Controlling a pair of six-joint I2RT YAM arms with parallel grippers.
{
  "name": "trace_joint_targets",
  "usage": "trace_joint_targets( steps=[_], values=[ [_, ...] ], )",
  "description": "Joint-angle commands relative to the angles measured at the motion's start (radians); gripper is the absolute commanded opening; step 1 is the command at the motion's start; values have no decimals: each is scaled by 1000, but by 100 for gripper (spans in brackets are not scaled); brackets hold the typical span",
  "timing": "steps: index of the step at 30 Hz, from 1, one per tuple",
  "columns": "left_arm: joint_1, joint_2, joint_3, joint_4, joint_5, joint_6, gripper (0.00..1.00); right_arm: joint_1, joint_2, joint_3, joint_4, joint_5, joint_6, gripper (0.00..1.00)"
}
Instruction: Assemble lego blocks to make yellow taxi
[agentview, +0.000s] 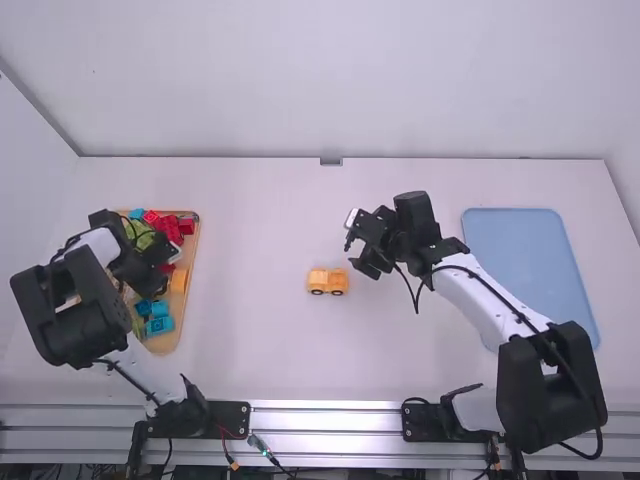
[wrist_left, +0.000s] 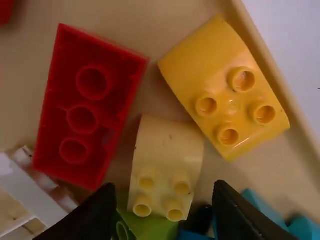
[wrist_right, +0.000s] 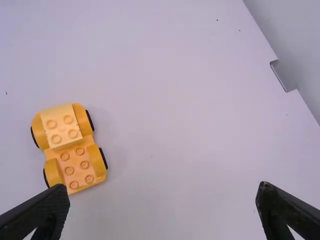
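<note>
The white table (agentview: 260, 350) carries a wooden tray (agentview: 162, 346) near its left edge and a blue mat (agentview: 520, 240) toward its right edge, with the part-built taxi (agentview: 327, 281) between them, about midway from the far edge to the near one. The left gripper (wrist_left: 165, 200) is over the tray, fingers well apart around the near side of a pale yellow block (wrist_left: 167, 142), with no grip on it that I can make out. That block's studded end lies over a green block (wrist_left: 150, 227), so closing could tip or twist it, and one finger could snag the red block (wrist_left: 117, 70) lying hollow side up just beside it. The deeper yellow block (wrist_left: 225, 85), by the tray's rim, has a corner close to or touching the pale one and may get nudged along. If a yellow piece comes up crooked, its underside probably won't meet the studs squarely. The right gripper (wrist_right: 162, 197) is wide open and empty beside the taxi; since that sits on wheels (wrist_right: 90, 120), an unbraced press could roll it away, and an off-centre push might tip it.
</note>
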Motion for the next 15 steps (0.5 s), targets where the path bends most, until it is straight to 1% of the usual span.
trace_joint_targets(
  steps=[1,3,5,7,8,9,15],
  values=[
    [3,12,-28,5,17,11,55,2,-13,34,-1,-2,7,99],
    [3,12,-41,22,20,11,53,2,-13,34,-1,-2,7,99],
    [3,12,-55,37,11,12,49,2,-14,34,-1,5,7,99],
    [0,12,-58,47,-3,11,40,2,-14,34,0,5,6,99],
    [-1,12,-58,53,-6,11,33,2,-13,34,3,5,7,99],
    [-1,12,-58,60,-7,11,31,2,-13,34,3,5,6,99],
    [0,12,-57,74,19,5,31,2,-13,34,6,5,8,99]
  ],
)
